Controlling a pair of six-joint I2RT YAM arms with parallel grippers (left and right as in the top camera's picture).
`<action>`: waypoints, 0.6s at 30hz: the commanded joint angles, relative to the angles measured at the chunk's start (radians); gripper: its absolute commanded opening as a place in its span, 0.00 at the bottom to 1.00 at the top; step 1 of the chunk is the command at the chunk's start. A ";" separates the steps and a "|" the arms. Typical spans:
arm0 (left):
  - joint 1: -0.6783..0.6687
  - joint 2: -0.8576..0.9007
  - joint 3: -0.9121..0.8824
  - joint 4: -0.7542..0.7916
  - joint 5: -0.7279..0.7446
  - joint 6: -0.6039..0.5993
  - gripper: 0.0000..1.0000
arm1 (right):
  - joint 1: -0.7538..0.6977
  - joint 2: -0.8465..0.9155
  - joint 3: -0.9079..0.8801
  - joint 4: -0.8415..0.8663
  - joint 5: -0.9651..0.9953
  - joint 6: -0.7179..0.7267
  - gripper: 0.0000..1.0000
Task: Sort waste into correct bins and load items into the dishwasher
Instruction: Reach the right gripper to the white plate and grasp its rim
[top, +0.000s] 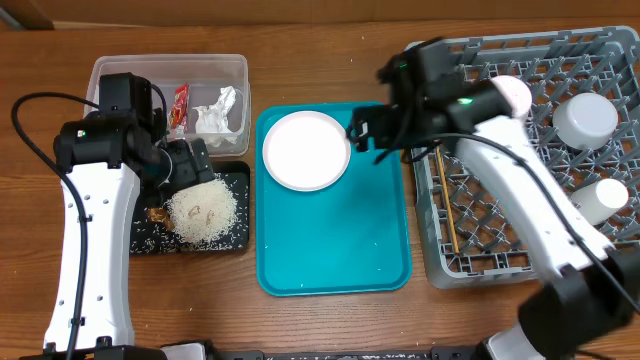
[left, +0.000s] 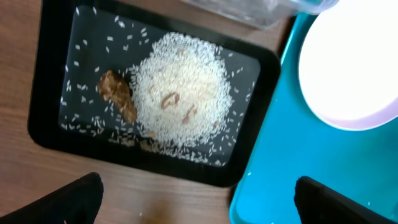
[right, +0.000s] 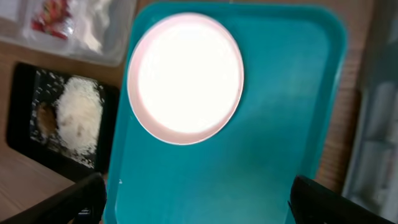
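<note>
Loose rice (top: 202, 212) lies heaped on the black tray (top: 237, 240), with a brown food lump (top: 157, 213) at its left. The clear tub (top: 170, 62) holds a red wrapper (top: 181, 107) and a white napkin (top: 218, 110). A round white plate (top: 306, 150) sits on the teal tray (top: 340, 240). My left gripper (top: 187, 163) hangs open over the black tray, above the rice (left: 180, 106) and lump (left: 118, 93). My right gripper (top: 363, 130) is open and empty beside the plate (right: 185, 78). Chopsticks (top: 447, 200) lie in the grey dish rack (top: 480, 215).
Two white dishes (top: 586, 118) (top: 606, 200) stand in the rack's right part. The teal tray (right: 267, 155) lies between the black tray (right: 22, 118) and the rack (right: 379, 124). Scattered grains dot the black tray (left: 50, 118).
</note>
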 joint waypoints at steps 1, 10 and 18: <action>0.002 0.002 -0.010 0.019 0.011 0.015 1.00 | 0.018 0.070 0.016 0.012 0.058 0.065 0.96; 0.002 0.002 -0.010 0.019 0.011 0.015 1.00 | 0.031 0.219 0.016 0.085 0.049 0.162 0.85; 0.002 0.002 -0.010 0.019 0.011 0.015 1.00 | 0.047 0.351 0.016 0.139 0.051 0.200 0.80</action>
